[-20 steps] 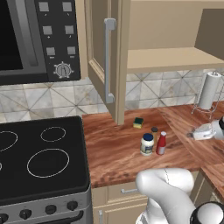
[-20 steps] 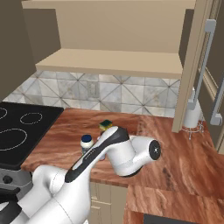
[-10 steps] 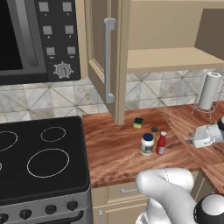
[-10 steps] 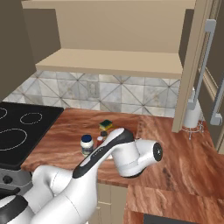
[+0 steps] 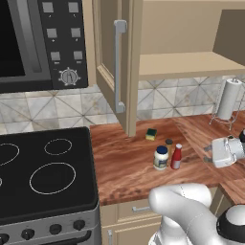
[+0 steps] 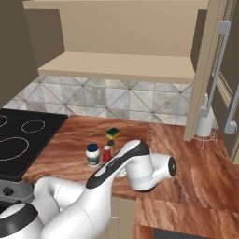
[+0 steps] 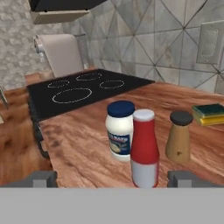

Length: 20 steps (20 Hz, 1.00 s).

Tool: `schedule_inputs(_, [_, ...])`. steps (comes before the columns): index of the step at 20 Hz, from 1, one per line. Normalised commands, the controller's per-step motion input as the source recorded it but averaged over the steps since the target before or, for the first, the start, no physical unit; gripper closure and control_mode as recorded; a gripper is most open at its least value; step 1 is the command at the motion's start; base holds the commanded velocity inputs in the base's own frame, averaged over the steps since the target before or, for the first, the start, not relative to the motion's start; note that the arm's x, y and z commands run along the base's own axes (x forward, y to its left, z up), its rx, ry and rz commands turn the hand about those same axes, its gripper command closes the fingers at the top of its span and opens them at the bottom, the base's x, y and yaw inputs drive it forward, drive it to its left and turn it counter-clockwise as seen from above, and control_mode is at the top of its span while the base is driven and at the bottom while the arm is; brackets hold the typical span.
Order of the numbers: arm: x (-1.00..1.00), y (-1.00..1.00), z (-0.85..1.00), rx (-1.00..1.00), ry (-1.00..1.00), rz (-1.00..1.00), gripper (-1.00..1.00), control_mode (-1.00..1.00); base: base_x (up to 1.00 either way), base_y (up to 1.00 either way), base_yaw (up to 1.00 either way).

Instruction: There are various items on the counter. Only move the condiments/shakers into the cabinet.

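1. Approach was the step in hand, by my reading: all three condiments stood on the reddish-brown wood-grain counter, none yet lifted, and the beige wall cabinet hung above with its tall door swung open and its tan inner shelf bare.
2. Farthest left of the group in the left base view stood the white jar with the dark blue lid, with the red squeeze bottle with the white cap just beside it on the right.
3. Slightly farther back, between those two, was the small tan-brown shaker with the dark top, and farther still, near the door's foot, lay the green-and-yellow sponge block, which the task leaves alone.
4. Right of the cluster, low over the counter, the two-finger gripper faced the bottles with its jaws spread wide and nothing between them.
5. From the hand view the red bottle was nearest and roughly centred between the fingertips, so it looked the likely first pick.
6. Next, I judged, the hand needed to ease forward until the tips straddled the bottle without nudging the jar close behind it, then squeeze and lift toward the shelf.
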Motion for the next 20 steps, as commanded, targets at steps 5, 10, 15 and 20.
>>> schedule_inputs(5, [0.01, 0.02, 0.00, 0.00, 0.00, 0.00, -1.00, -1.00, 0.00, 0.00, 0.00])
schedule_inputs(10, [0.20, 0.19, 0.00, 0.00, 0.00, 0.00, -1.00, -1.00, 0.00, 0.00, 0.00])
schedule_inputs(15, [0.25, 0.31, 0.00, 0.00, 0.00, 0.00, -1.00, -1.00, 0.00, 0.00, 0.00])
schedule_inputs(20, [0.11, 0.24, 0.00, 0.00, 0.00, 0.01, -1.00, -1.00, 0.00, 0.00, 0.00])
